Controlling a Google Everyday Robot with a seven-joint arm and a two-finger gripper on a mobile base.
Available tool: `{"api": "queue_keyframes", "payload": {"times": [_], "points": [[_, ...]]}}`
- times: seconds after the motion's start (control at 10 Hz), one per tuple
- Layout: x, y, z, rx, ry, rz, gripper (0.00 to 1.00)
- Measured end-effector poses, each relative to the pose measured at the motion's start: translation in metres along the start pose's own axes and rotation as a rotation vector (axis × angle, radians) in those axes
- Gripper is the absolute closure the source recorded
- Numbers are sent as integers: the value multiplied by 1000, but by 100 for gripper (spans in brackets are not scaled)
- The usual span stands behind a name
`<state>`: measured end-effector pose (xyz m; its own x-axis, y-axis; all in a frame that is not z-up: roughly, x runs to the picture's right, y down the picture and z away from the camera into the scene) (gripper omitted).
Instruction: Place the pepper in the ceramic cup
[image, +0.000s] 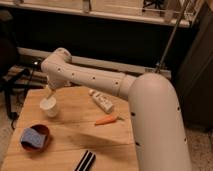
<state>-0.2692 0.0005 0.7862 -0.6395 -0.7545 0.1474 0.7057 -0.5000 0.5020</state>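
One pepper (106, 120), one ceramic cup (49, 108), tool (50, 94) above it.

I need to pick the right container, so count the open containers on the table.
2. The ceramic cup stands back left, just below the end effector; the dark red bowl sits front left, holding a blue sponge. The arm may hide others.

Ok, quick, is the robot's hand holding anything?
Hand: over the cup, open or closed cannot be told. Pepper lies on the table.
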Motion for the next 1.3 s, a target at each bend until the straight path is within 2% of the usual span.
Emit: {"api": "queue_keyframes", "payload": {"times": [0.3,0.4,0.5,0.7,0.8,0.9,1.0,1.1,1.3], "points": [[0,0,0,-3,-1,-7,20],[0,3,-2,-17,-2,-29,20],[-2,18,-11,-55,-1,-68,20],[-22,69,-43,-164,-13,-135,20],[-33,84,-55,-195,-19,-149,20],[-56,102,-70,-215,-35,-152,20],[-71,105,-75,-204,-45,-144,20],[-87,103,-76,-177,-52,-131,20],[-125,96,-66,-105,-79,-88,20]]}}
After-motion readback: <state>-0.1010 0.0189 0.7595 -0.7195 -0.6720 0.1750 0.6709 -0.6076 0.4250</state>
